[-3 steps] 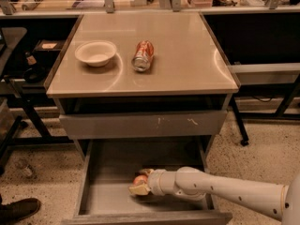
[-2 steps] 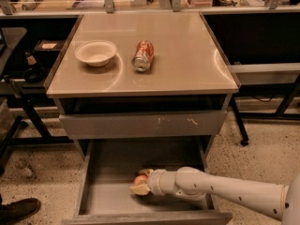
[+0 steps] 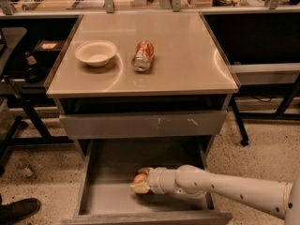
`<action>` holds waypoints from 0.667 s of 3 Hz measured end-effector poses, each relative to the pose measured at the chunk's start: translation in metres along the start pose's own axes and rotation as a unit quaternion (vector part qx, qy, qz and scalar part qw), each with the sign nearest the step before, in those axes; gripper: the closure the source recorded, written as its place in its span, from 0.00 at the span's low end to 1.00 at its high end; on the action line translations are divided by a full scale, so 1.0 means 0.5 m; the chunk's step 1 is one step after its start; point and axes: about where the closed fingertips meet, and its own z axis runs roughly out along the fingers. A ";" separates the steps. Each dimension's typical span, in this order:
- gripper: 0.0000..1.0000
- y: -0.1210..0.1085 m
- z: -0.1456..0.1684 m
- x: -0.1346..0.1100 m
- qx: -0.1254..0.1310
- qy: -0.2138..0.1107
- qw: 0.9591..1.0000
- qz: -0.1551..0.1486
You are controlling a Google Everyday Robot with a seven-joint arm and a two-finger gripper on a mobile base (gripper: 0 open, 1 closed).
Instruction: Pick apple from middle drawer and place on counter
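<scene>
The fingers (image 3: pixel 139 188) are closed on the apple (image 3: pixel 139 178), one pale pad under it and the other over its top, set only as wide as the fruit is thick. The apple is small and round, red-orange with a yellowish patch, and a good part of it shows between the two pads. It sits right at the fingertips, low over the floor of the open middle drawer (image 3: pixel 110 196); whether it touches that floor cannot be told. The drawer is a wide grey metal tray with low side walls, its bare floor spreading out on all sides of the fingers. Behind the fingers the white arm (image 3: pixel 220 186) stretches back over the drawer's near corner. Above the fingers is a closed grey drawer front (image 3: pixel 140 124) with white scuffs, and higher still the glossy beige worktop (image 3: pixel 187 55). On it, well apart from the fingers, a cream bowl (image 3: pixel 95 53) stands near a dented red-orange soda can (image 3: pixel 142 56) lying on its side.
</scene>
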 end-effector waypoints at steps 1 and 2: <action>1.00 0.004 -0.021 -0.033 0.015 0.004 1.000 0.000; 1.00 0.000 -0.055 -0.073 0.035 0.009 0.999 0.004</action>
